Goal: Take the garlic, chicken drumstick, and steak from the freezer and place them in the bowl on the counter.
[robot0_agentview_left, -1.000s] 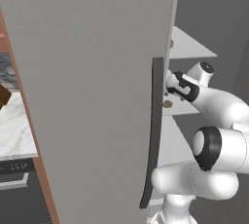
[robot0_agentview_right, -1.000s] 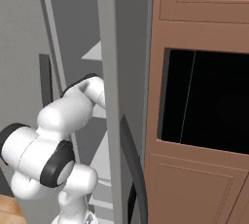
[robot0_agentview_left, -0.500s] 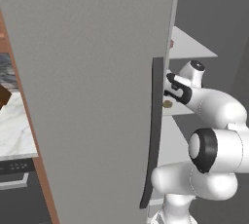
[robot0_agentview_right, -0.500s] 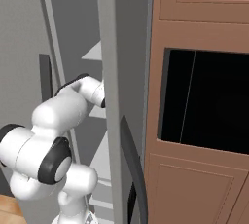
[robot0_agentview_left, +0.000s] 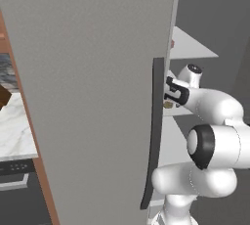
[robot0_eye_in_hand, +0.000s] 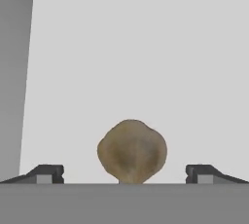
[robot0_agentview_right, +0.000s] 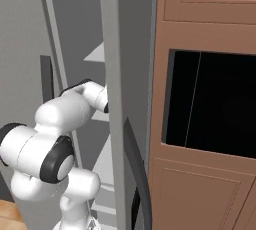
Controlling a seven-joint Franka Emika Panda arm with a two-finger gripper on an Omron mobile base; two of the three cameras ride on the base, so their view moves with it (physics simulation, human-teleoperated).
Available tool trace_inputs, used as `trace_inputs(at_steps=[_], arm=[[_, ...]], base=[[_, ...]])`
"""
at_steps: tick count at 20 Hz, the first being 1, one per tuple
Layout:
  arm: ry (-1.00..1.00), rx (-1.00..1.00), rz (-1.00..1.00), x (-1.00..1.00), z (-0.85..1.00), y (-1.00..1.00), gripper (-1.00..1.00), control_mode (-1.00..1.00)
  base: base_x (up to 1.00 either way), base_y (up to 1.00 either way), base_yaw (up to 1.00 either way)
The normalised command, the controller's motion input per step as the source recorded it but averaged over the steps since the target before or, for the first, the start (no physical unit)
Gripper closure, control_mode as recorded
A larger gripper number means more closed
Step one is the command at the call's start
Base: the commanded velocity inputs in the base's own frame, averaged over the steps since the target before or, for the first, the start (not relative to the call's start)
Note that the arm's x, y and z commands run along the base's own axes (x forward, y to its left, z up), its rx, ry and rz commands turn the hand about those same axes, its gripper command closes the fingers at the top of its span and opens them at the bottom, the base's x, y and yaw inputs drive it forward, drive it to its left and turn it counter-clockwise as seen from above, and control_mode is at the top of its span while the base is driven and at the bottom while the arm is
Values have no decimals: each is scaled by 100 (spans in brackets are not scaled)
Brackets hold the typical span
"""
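Garlic (robot0_eye_in_hand: 132, 151) sits low-center in the hand view on the white freezer (robot0_agentview_left: 97, 97) shelf, between your gripper (robot0_eye_in_hand: 124, 175) jaws spread wide, probably light and papery, so pinch its 2 fattest sides gently.

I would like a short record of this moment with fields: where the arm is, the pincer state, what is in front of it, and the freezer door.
arm: reaching into the freezer, past the door's dark handle
pincer: open, tips wide apart
item ahead: tan, rounded, lumpy item on a white shelf, lying between the two tips, not gripped; likely the garlic
freezer door: open
white shelves: visible inside the freezer
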Motion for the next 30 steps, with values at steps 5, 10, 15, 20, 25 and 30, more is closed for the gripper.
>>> trace_inputs(at_steps=[5, 10, 15, 20, 25, 30], arm=[[0, 0, 0, 6, -3, 0, -100, -100], [0, 0, 0, 0, -14, 0, -100, -100], [0, -3, 0, 0, -15, 0, -100, -100], [0, -6, 0, 4, -18, 0, 100, -100], [0, -3, 0, 16, -7, 0, 100, -100], [-1, 0, 0, -5, -2, 0, 100, -100]], base=[[0, 0, 0], [0, 0, 0], [0, 0, 0], [0, 0, 0], [0, 0, 0], [0, 0, 0]])
